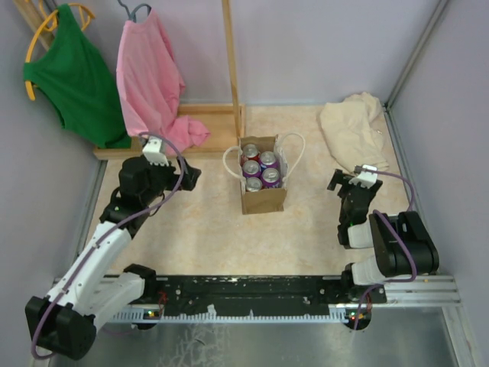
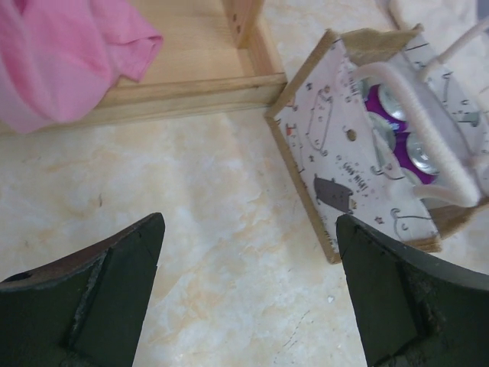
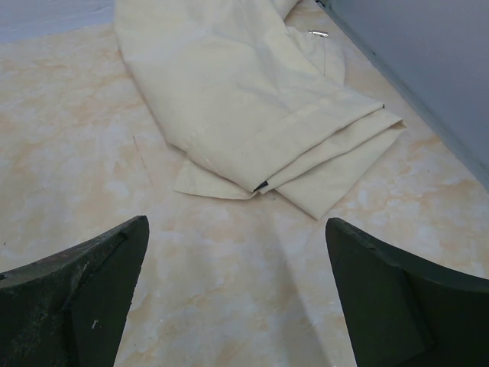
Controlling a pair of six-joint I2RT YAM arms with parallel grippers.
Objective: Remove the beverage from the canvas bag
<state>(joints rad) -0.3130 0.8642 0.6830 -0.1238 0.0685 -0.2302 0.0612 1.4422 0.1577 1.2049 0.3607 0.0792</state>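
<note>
On the worktop (image 1: 199, 229) the canvas bag (image 1: 263, 197) is standing upright at centre, mouth open, with four beverage cans (image 1: 260, 170) sitting inside. The left claw (image 2: 250, 225) is hovering left of the bag, fingers spread, gripping nothing. The right claw (image 3: 237, 225) is idling by the cream cloth (image 3: 252, 115), likewise spread and empty. Judgement: the left claw should be coming down vertically over one can, clearing the rope handles (image 2: 412, 99), without tipping the bag.
</note>
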